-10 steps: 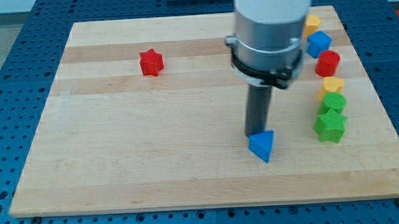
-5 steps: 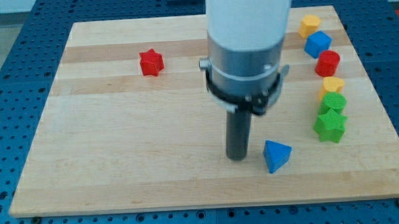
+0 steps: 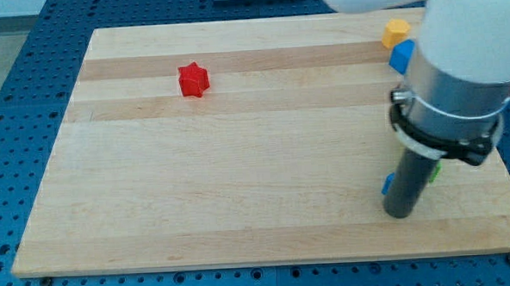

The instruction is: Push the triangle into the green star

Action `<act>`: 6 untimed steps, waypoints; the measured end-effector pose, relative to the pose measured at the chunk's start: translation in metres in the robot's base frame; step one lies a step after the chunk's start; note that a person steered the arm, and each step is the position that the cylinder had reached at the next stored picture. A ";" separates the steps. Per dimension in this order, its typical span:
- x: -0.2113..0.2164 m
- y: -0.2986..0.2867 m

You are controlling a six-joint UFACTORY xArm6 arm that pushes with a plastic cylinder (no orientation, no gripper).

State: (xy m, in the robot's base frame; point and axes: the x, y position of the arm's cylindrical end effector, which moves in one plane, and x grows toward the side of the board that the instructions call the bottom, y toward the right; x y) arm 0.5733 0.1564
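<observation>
My tip rests on the board near the view's bottom right. The blue triangle is almost wholly hidden behind the rod; only a small blue sliver shows at the rod's left edge. The green star shows only as a thin green sliver at the rod's right edge, under the arm's body. The rod stands in front of both, so I cannot tell whether the two blocks touch.
A red star lies at the upper left of the wooden board. A yellow block and a blue block sit at the top right, partly covered by the arm. The other right-side blocks are hidden.
The arm has swung from left of the blue triangle to the view's right. The triangle has shifted right toward the green star, and both are now mostly hidden behind the rod.
</observation>
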 end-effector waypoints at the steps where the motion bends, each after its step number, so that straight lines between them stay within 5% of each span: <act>1: 0.000 0.010; 3: 0.002 0.014; 5: 0.045 -0.044; 6: 0.007 -0.052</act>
